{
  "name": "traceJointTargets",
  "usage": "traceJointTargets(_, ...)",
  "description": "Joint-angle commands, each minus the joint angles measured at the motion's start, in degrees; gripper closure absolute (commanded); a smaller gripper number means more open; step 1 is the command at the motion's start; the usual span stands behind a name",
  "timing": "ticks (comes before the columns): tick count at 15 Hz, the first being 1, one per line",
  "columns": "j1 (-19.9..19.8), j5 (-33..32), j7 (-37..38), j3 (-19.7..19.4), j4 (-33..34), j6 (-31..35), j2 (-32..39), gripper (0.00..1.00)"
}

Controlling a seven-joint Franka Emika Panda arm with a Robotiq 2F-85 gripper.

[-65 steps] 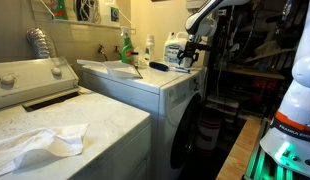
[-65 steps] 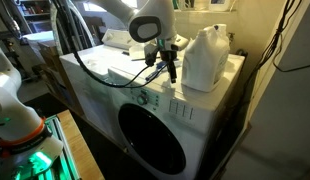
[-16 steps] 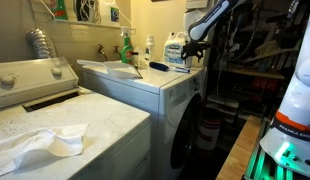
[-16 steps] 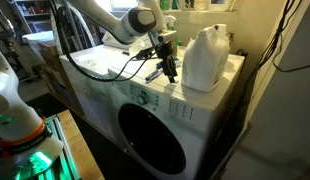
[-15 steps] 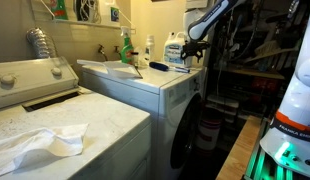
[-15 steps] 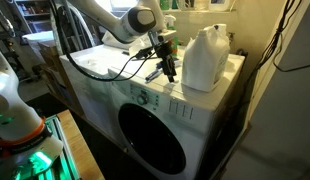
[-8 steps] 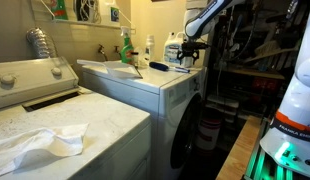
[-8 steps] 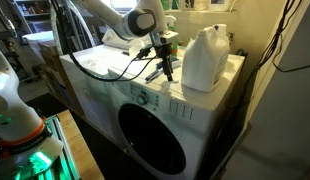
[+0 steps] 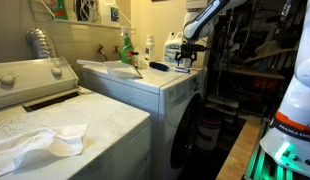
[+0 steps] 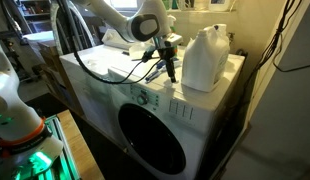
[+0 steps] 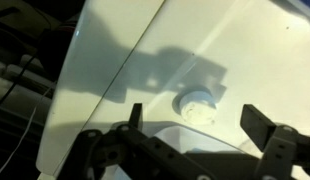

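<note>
A white plastic jug (image 10: 207, 58) with a white cap (image 11: 198, 103) stands on top of the front-loading washer (image 10: 105, 70). It also shows in an exterior view (image 9: 173, 50). My gripper (image 10: 170, 68) hangs just beside the jug, a little above the washer top, and it shows in both exterior views (image 9: 187, 55). In the wrist view the gripper (image 11: 198, 122) is open and empty. The jug's cap lies between the two dark fingers and slightly beyond them. The fingers touch nothing.
A dark flat object (image 9: 158, 67) lies on the washer top near the gripper. A green spray bottle (image 9: 125, 47) stands at the back. A white cloth (image 9: 40, 145) lies on the nearer machine. The round washer door (image 10: 152, 135) faces front.
The arm has shifted slightly, turning the gripper a little, about as far from the jug as before. The jug has not moved and the jaws stay open.
</note>
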Motion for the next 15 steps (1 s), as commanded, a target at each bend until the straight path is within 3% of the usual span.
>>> traceJointTargets(1,-0.56,1.31,-1.55,-0.15,1.28,1.86,1.97,0.00)
traceJointTargets(5,-0.48,1.93,-2.07,-0.13,2.08,2.02,3.23,0.16)
traceJointTargets(7,-0.36,1.77,-1.86,-0.23,2.40,2.14,3.68,0.40)
traceJointTargets(8,-0.28,1.53,-1.69,-0.33,2.46,2.25,3.78,0.42)
traceJointTargets(13,0.06,1.00,-1.77,-0.37,2.33,1.67,2.94,0.82)
traceJointTargets(15,0.68,-0.09,-1.24,-0.35,2.26,0.49,1.91,0.87)
